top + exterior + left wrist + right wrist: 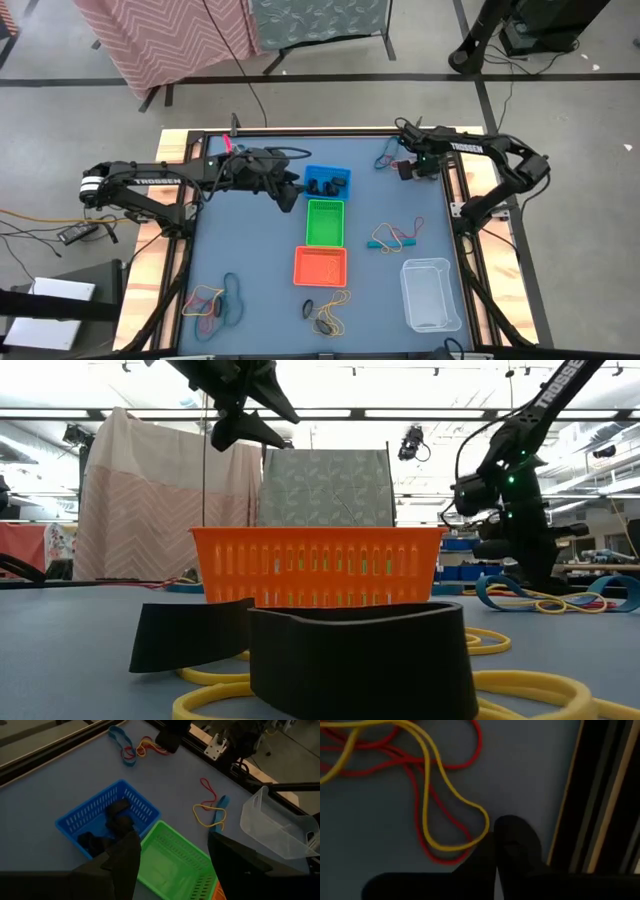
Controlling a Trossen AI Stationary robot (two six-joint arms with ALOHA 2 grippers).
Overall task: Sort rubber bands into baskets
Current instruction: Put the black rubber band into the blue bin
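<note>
Blue (327, 181), green (325, 222) and orange (321, 266) baskets stand in a row down the table's middle, and a clear tub (432, 293) stands near right. Black rubber bands lie in the blue basket (107, 820). My left gripper (175, 865) hangs open above the blue basket's left side (290, 190), touching nothing. My right gripper (408, 168) is down at the far right, shut at a tangle of yellow and red rubber bands (427, 795) lying flat on the mat. My right gripper comes from above, pointing steeply down. Its shut fingertips (517, 840) meet at the rounded end of the yellow rubber band's loop (482, 832). The fingers hide the exact place of contact. The rest of the loop lies slack on the mat over the red band.
More loose bands lie right of the green basket (395, 237), near left (215, 300) and near middle (325, 312). A wide black band (350, 660) and yellow ones lie in front of the orange basket (318, 565). The table's raised frame (600, 795) runs close beside my right gripper.
</note>
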